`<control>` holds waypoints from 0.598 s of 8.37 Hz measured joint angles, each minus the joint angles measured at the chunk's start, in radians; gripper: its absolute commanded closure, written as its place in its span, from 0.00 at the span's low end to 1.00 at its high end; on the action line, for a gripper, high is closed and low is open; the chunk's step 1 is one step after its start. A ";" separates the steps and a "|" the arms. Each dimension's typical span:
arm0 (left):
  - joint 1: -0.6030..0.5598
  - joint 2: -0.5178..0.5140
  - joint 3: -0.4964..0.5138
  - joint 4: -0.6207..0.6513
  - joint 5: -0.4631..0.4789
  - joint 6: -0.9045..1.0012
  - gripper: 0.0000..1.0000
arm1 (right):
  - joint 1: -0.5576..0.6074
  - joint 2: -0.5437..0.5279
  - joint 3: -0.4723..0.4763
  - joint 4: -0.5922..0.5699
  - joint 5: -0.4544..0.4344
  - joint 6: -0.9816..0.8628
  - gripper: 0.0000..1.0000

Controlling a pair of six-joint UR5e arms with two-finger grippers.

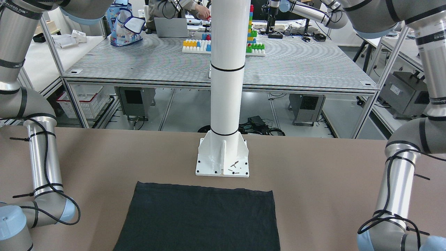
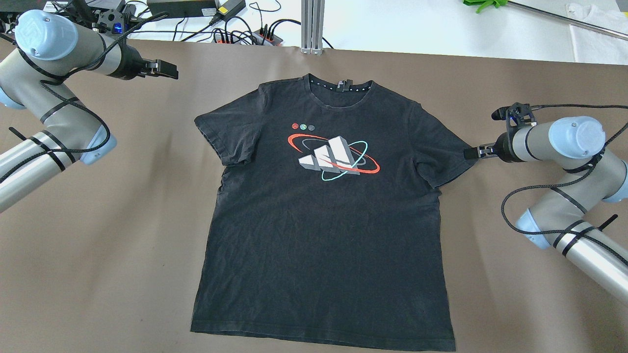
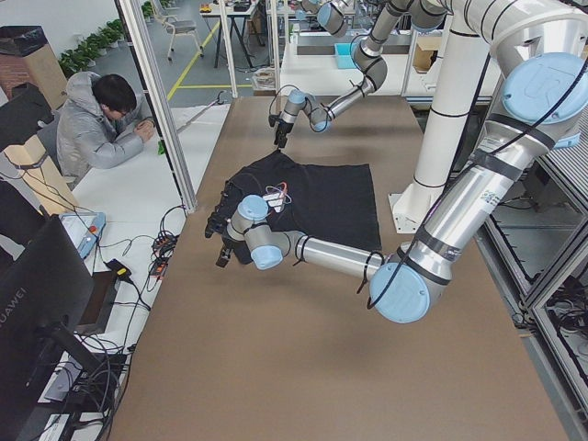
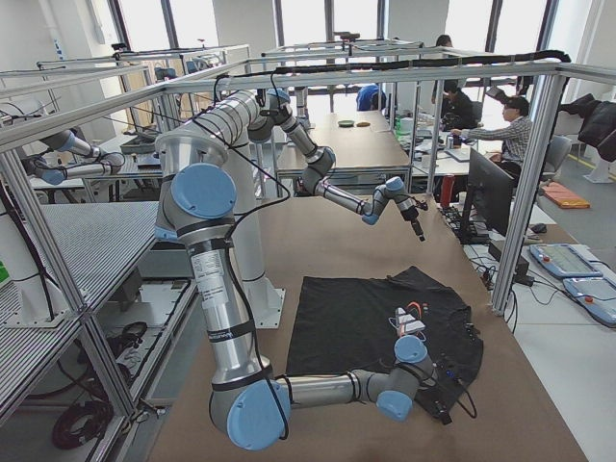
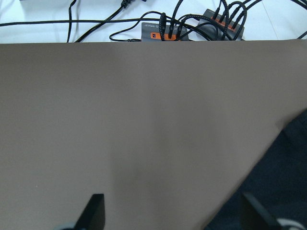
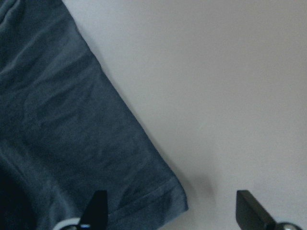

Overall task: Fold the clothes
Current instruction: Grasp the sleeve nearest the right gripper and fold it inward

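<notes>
A black T-shirt (image 2: 324,220) with a white, red and teal print lies flat on the brown table, collar at the far side. It also shows in the front-facing view (image 1: 202,219). My left gripper (image 2: 169,70) is open and empty above bare table, beyond and left of the shirt's sleeve; the left wrist view shows its fingers wide apart (image 5: 172,213) and a dark shirt edge (image 5: 273,191). My right gripper (image 2: 471,152) is open at the tip of the other sleeve. In the right wrist view (image 6: 172,208) the sleeve's hemmed corner (image 6: 62,134) lies between the fingers.
The white pole's base plate (image 1: 222,160) stands just behind the shirt's bottom hem. Cables and a power strip (image 2: 235,34) lie past the table's far edge. A seated person (image 3: 101,119) is beside the table in the left view.
</notes>
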 measured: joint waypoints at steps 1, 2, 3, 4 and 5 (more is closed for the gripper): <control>0.000 0.000 0.000 0.000 0.000 0.000 0.00 | 0.000 0.000 -0.014 0.012 0.000 0.000 0.10; 0.000 -0.001 0.000 0.000 0.000 0.000 0.00 | 0.000 -0.001 -0.031 0.032 0.000 0.001 0.22; 0.000 -0.001 0.000 0.000 0.000 0.000 0.00 | 0.000 -0.001 -0.044 0.047 -0.001 0.002 0.37; 0.000 -0.002 0.000 0.000 0.000 0.000 0.00 | -0.001 -0.001 -0.051 0.055 -0.002 0.005 0.52; 0.000 -0.002 -0.001 0.000 0.000 0.000 0.00 | -0.001 0.000 -0.053 0.059 -0.002 0.012 0.65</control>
